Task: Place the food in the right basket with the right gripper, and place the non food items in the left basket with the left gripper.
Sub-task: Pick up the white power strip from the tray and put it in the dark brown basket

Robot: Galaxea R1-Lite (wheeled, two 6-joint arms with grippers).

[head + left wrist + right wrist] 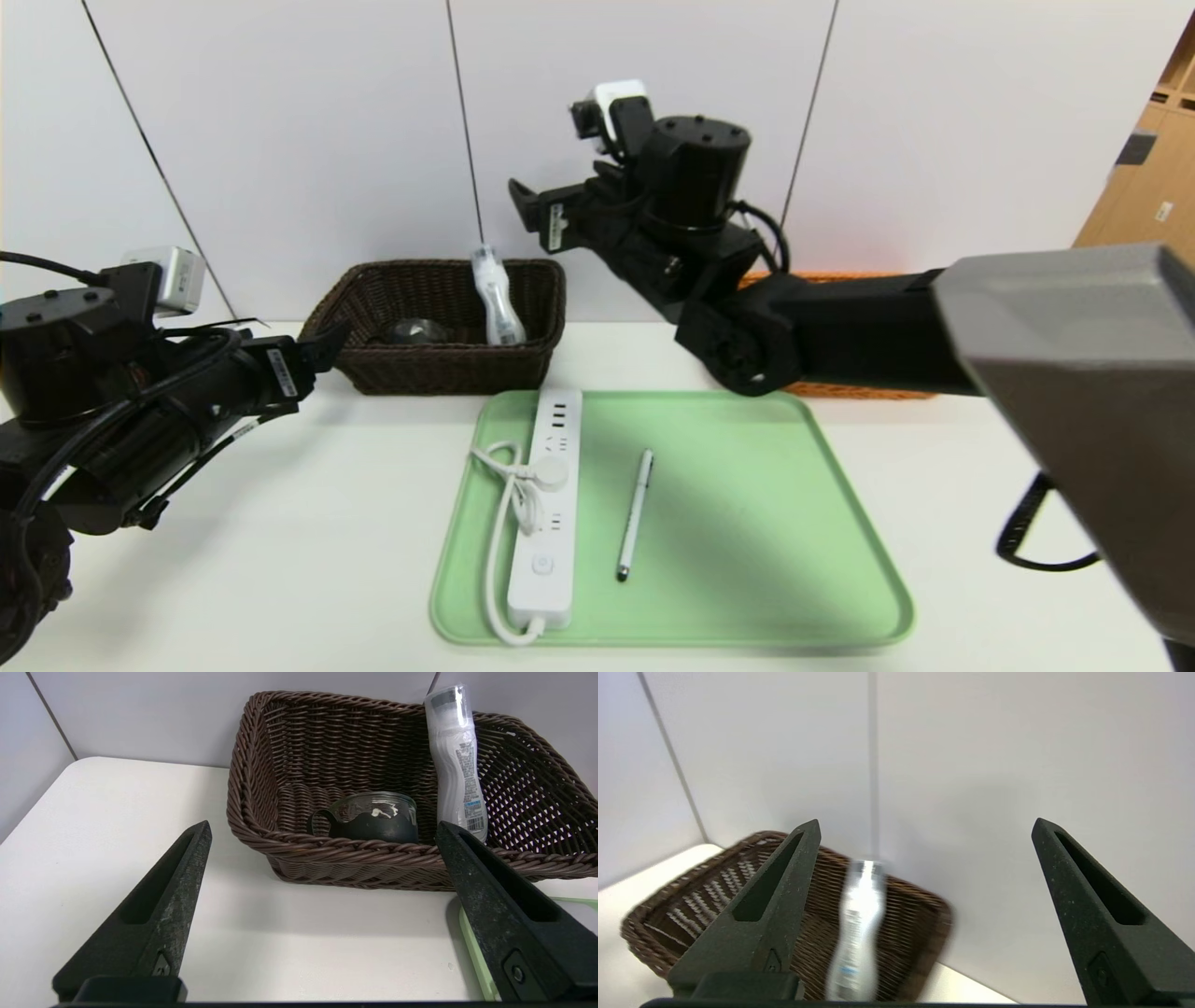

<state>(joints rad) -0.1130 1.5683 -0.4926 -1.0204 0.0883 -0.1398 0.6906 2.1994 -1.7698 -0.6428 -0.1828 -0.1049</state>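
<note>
Pen (635,513) on tray, below raised right pincer (527,210)

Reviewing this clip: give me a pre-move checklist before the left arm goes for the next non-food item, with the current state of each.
1. Left gripper open, empty: ok.
2. Right gripper open, raised clear of the green tray: ok.
3. Power strip and pen on tray, unobstructed: ok.
4. Dark brown basket has room beside bottle and glass dish: ok.
5. Food in orange basket: cannot tell, arm hides it.
</note>
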